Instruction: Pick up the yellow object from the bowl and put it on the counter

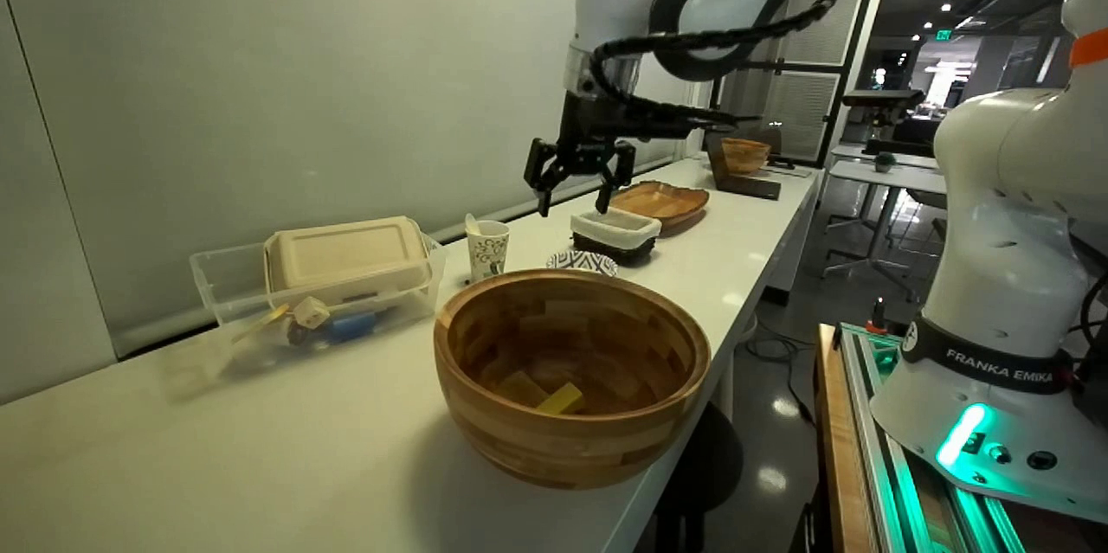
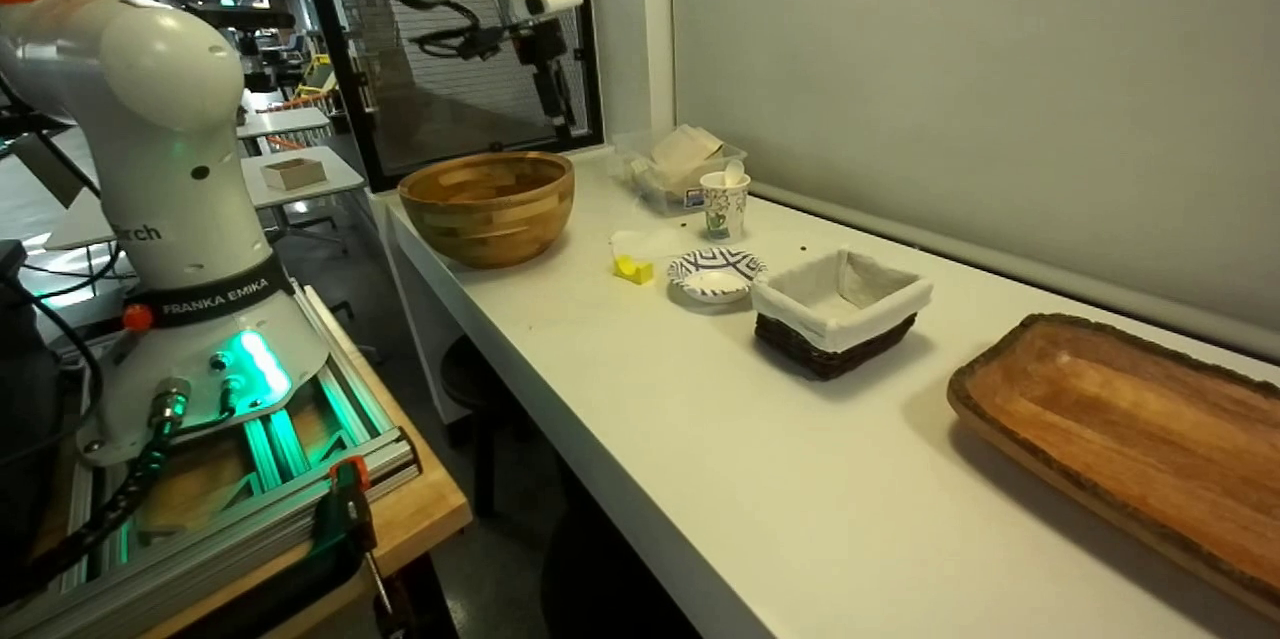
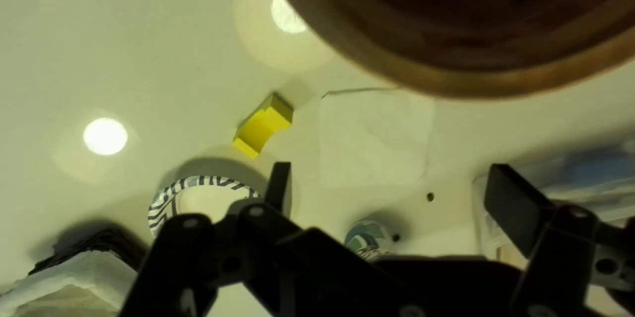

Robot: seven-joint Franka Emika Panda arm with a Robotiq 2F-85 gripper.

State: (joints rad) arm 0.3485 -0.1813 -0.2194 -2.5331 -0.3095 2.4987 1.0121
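Note:
The wooden bowl [image 1: 571, 458] stands on the white counter [image 1: 260, 466]; it also shows in an exterior view [image 2: 490, 229] and at the top right of the wrist view [image 3: 461, 81]. A yellow piece [image 1: 563, 398] lies inside the bowl beside a duller tan piece. Another small bright yellow notched piece lies on the counter outside the bowl, in an exterior view [image 2: 632, 269] and the wrist view [image 3: 263, 126]. My gripper [image 1: 573, 205] is open and empty, raised above the counter beyond the bowl; its two fingers are wide apart in the wrist view [image 3: 392, 173].
A clear container with a beige lid [image 1: 346, 254], a paper cup [image 1: 489, 250], a patterned paper bowl [image 2: 716, 276], a lined basket [image 2: 840, 314] and a wooden tray [image 2: 1130, 449] stand on the counter. A white napkin [image 3: 374, 138] lies beside the yellow piece.

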